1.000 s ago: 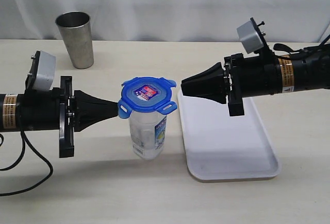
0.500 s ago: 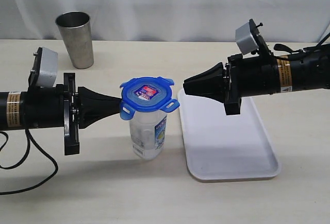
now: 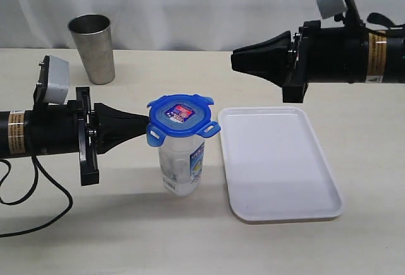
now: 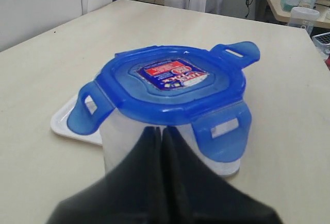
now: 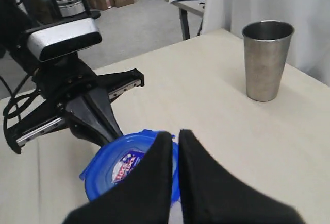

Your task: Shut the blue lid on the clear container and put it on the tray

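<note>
The clear container (image 3: 181, 167) stands upright on the table just left of the white tray (image 3: 278, 167). The blue lid (image 3: 181, 116) rests on top of it with its flaps sticking outward. My left gripper (image 3: 147, 125) is shut on nothing, its tip against the container's left side just under the lid rim. In the left wrist view the lid (image 4: 170, 87) sits right beyond the shut left gripper (image 4: 161, 130). My right gripper (image 3: 233, 59) is shut and empty, raised in the air above the tray's far edge, apart from the lid (image 5: 116, 167).
A steel cup (image 3: 93, 47) stands at the back left of the table. The left arm's cable trails along the table's left front. In the right wrist view the steel cup (image 5: 265, 59) and the left arm (image 5: 77, 100) show beyond the fingers.
My right gripper has risen and drawn back from beside the lid to well above the tray. The left gripper has edged slightly right, against the container. Lid and container stay put.
</note>
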Robot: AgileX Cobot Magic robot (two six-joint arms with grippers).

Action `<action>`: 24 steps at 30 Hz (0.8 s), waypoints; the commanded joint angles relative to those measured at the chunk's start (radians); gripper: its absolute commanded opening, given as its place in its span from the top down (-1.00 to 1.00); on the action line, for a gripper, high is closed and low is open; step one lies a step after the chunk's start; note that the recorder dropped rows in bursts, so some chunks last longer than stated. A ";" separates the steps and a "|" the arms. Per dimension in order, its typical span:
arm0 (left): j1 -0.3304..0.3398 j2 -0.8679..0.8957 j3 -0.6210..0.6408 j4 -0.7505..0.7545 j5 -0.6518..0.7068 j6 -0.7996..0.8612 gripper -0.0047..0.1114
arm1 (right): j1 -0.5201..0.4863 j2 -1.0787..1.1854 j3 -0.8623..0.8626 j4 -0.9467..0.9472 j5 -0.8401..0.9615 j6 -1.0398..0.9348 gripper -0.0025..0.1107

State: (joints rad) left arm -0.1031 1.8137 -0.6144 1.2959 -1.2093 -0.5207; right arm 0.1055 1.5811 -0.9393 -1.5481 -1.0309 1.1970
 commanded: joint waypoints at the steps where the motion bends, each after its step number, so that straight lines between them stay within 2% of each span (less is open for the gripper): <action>1: -0.003 -0.007 -0.006 -0.020 0.004 -0.001 0.92 | 0.186 -0.062 -0.001 -0.015 0.357 0.091 0.87; 2: -0.003 -0.007 -0.006 -0.020 0.004 -0.001 0.92 | 0.260 -0.062 -0.007 -0.015 0.478 0.101 0.87; 3: -0.003 -0.007 -0.006 -0.020 0.004 -0.001 0.92 | 0.294 -0.057 -0.014 -0.026 0.523 0.130 0.87; 6: -0.003 -0.007 -0.006 -0.016 0.004 -0.001 0.92 | 0.375 -0.009 -0.077 -0.192 0.555 0.306 0.87; 8: -0.003 -0.007 -0.006 -0.017 0.008 -0.001 0.92 | 0.382 0.016 -0.095 -0.196 0.554 0.371 0.87; 15: -0.003 -0.007 -0.006 -0.034 0.058 -0.001 0.92 | 0.382 0.051 -0.095 -0.196 0.498 0.371 0.87; 24: -0.003 -0.007 -0.006 -0.033 0.059 -0.003 0.92 | 0.382 0.099 -0.095 -0.196 0.498 0.367 0.87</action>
State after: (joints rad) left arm -0.1031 1.8137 -0.6144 1.2762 -1.1540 -0.5207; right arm 0.4840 1.6675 -1.0299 -1.7400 -0.5280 1.5614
